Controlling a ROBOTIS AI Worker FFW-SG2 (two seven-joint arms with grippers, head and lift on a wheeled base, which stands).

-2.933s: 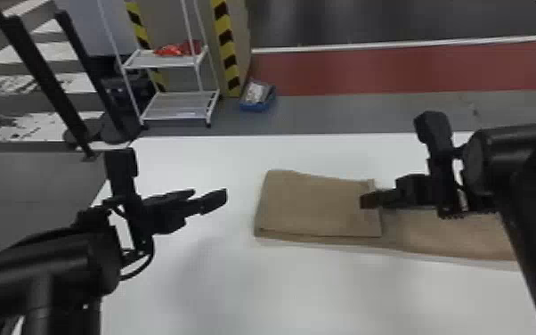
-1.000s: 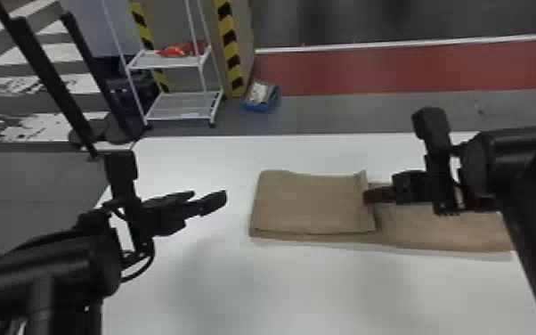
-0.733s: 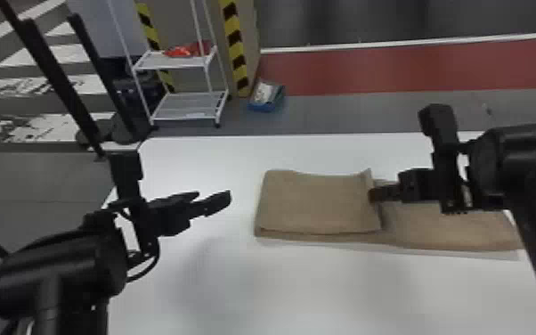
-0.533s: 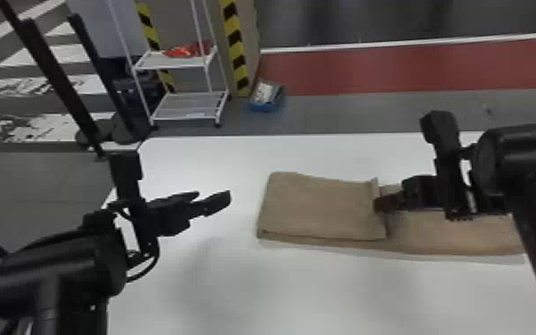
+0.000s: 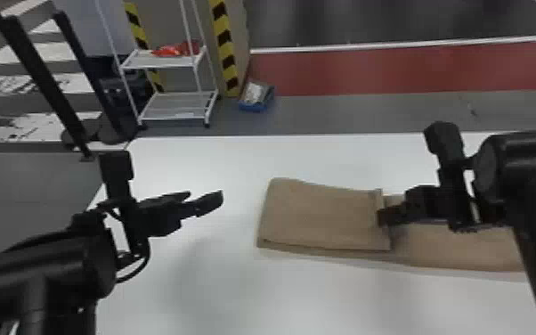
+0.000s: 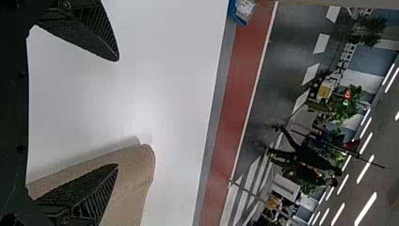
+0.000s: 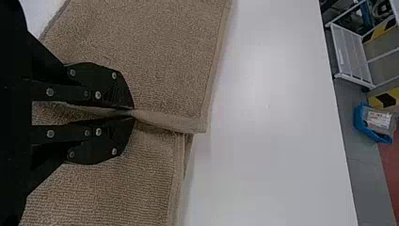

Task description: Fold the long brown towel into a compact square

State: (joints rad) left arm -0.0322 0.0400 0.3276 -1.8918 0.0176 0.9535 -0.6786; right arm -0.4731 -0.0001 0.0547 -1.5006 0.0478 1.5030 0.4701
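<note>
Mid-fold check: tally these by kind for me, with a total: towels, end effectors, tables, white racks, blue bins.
Brown towel: 1
End effectors: 2 (left end effector, right end effector)
White table: 1
White rack: 1
Blue bin: 1
Total: 6

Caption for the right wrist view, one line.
Right gripper shut on the hem of the half-folded brown towel, white table beside it.
</note>
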